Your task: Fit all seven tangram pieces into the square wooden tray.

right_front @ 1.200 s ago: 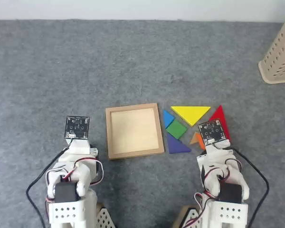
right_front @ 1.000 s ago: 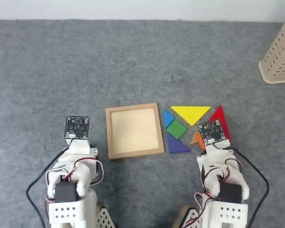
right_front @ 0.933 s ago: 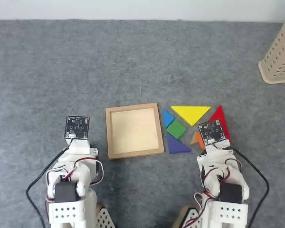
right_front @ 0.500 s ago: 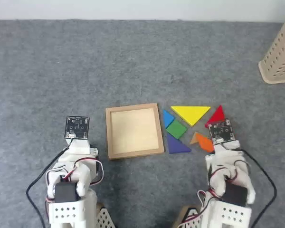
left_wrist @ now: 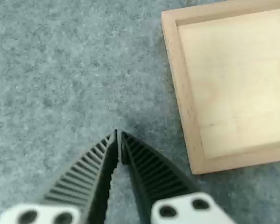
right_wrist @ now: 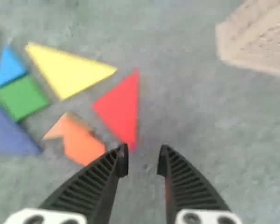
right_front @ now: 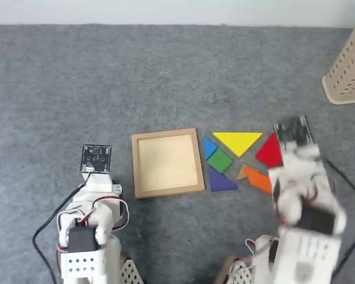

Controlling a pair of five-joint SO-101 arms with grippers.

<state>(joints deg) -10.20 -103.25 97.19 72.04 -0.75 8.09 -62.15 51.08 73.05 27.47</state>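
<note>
The square wooden tray (right_front: 165, 134) lies on the grey carpet with nothing in it; its corner (left_wrist: 184, 93) is close beside my left gripper (left_wrist: 118, 136), which is shut and hangs just above the carpet. To the tray's right lie a blue piece (right_front: 209, 147), a green square (right_front: 219, 160), a purple triangle (right_front: 220, 180), a yellow triangle (right_front: 237, 142), a red triangle (right_front: 270, 152) and orange (right_front: 257, 178). My right gripper (right_wrist: 142, 156) is open and holds nothing. It hovers just off the near corner of the red triangle (right_wrist: 121, 109), beside the orange (right_wrist: 77, 140).
A beige slotted basket (right_front: 349, 65) stands at the far right edge of the carpet, also seen ahead of the right gripper (right_wrist: 256, 42). The left arm (right_front: 96, 158) sits left of the tray. Open carpet stretches behind the tray and the pieces.
The right arm has risen and swung to the right, uncovering the orange and the red triangle. The left arm and all pieces have stayed put.
</note>
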